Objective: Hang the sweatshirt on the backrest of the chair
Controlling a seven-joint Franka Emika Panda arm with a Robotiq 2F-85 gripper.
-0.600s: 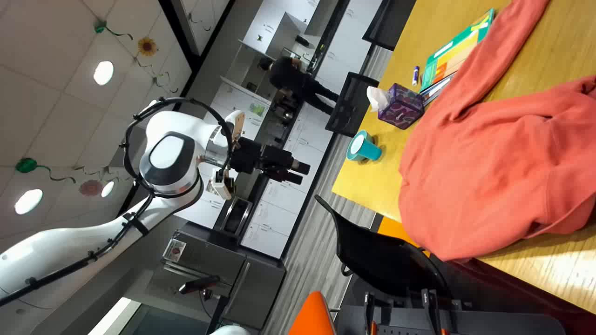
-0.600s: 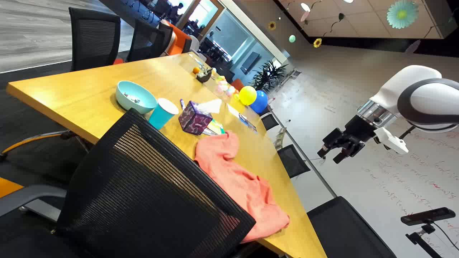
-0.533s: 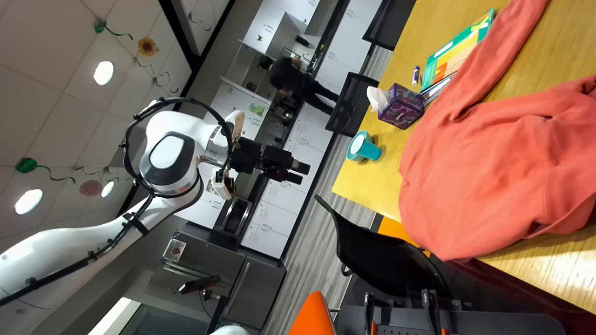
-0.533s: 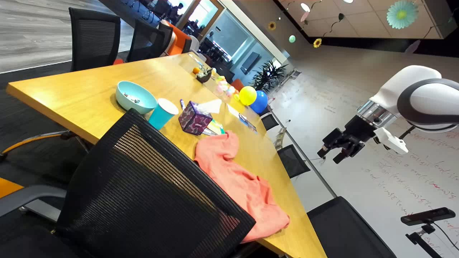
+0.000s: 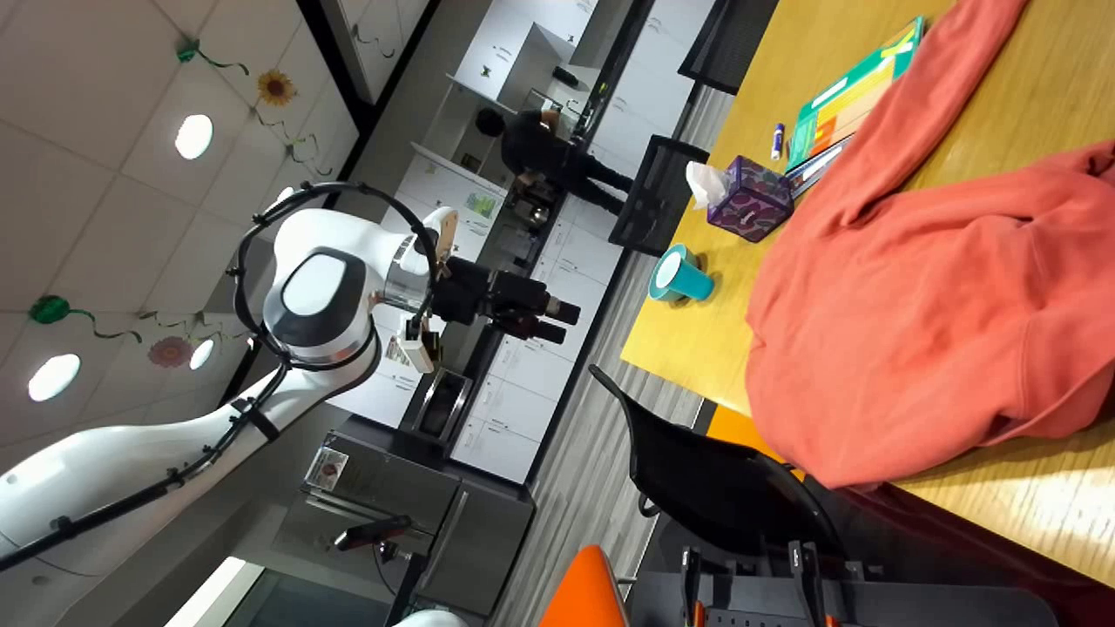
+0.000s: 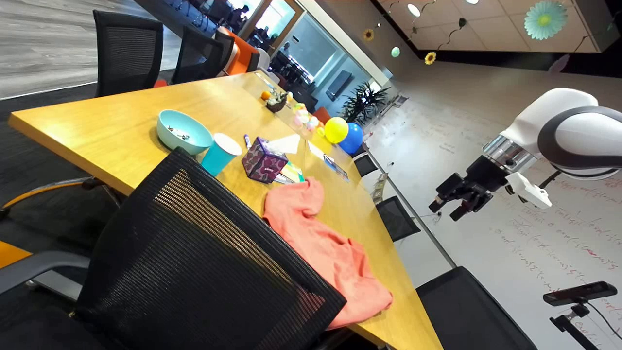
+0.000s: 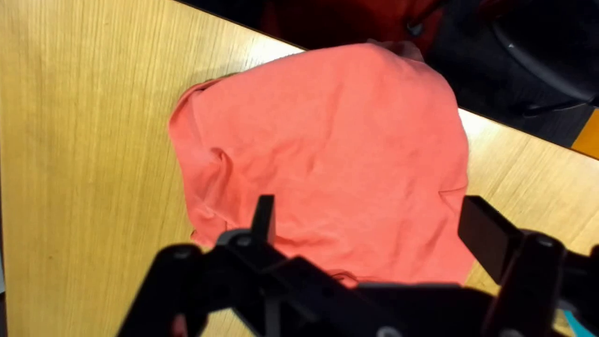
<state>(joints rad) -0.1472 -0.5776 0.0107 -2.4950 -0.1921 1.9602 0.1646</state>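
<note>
Sweatshirt: coral-red, plain soft fabric, wrinkled, loosely spread. Lies on the surface, right side of the frame in an exterior view; one sleeve stretched to the top edge of that frame, part of the body hanging past the edge of the surface.

Claw: black, two-fingered; jaws spread wide, nothing held; well apart from the sweatshirt.

Chair: black, mesh backrest, lower left to centre of an exterior view; the backrest's edge crosses in front of the sweatshirt there, contact cannot be told.

Tissue box: cube, purple camouflage print, white tissue standing out of its opening; just beside the sweatshirt.

Cup: turquoise, tapered, upright, white at the mouth; contents cannot be told.

Bowl: pale turquoise, smooth, round, just beside the cup; holds pieces too small to name.

Booklet: flat, green and yellow, partly hidden by the sleeve, upper right of an exterior view.

Marker: purple and white, near the booklet.

Surface: light wood, straight grain, glossy highlights.

Room: whiteboard with red handwriting, right side of an exterior view; yellow balloon and blue balloon side by side, upper centre of the same frame. White cabinets, a person in dark clothes and flower decorations by the ceiling, in an exterior view.
</note>
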